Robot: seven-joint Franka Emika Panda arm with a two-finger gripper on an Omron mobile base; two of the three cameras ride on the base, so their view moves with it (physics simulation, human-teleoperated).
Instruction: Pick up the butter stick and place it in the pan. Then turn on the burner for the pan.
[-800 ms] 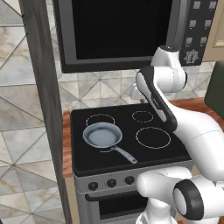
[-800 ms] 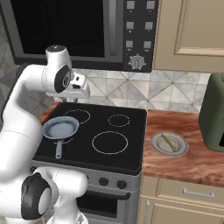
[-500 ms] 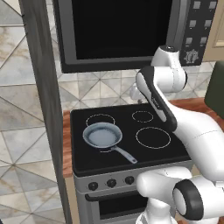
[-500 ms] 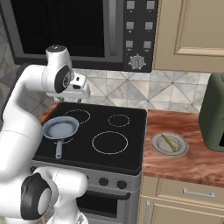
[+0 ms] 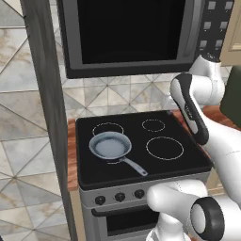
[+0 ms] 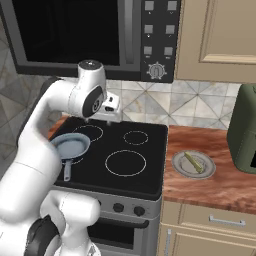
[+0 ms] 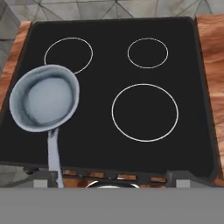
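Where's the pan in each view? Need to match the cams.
Left base view: the pan sits front left on the cooktop, handle toward the lower right.
Right base view: the pan is at the cooktop's front left, partly behind the white arm.
Hand view: the pan is at the left, handle pointing down.
Shared landmark: the large burner ring, to the pan's right.

The cooktop [image 7: 100, 131] is smooth black glass with a dull sheen, its rings thin white lines. The pan [image 7: 44, 98] looks like grey-blue metal, satin inside, with a thin metallic handle. The counter [image 6: 220, 175] is polished reddish wood grain. The backsplash [image 5: 117, 96] is glossy marbled tile. The plate [image 6: 180, 169] looks matt grey. The cabinet doors [image 6: 220, 40] are matt beige.
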